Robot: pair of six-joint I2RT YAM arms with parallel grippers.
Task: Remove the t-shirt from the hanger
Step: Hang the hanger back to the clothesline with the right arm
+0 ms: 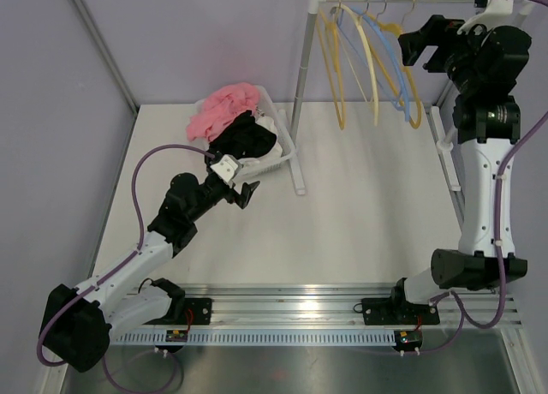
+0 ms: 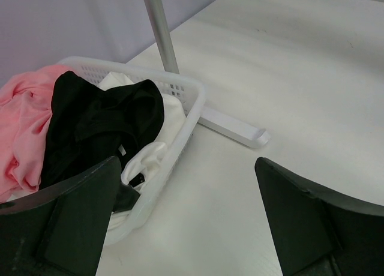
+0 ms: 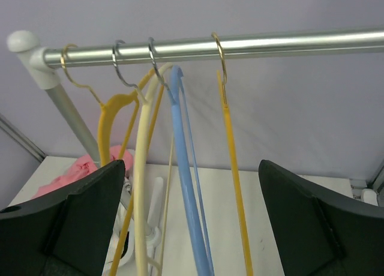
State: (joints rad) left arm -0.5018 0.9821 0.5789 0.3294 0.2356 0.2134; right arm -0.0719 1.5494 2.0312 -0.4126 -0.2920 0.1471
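While hangers (image 3: pixel 191 198) hang bare on rail (image 3: pixel 270 45) | left tool (image 2: pixel 186 189) agape, empty | right tool (image 3: pixel 192 174) agape, empty

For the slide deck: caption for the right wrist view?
Open right gripper faces four bare hangers on the rail.
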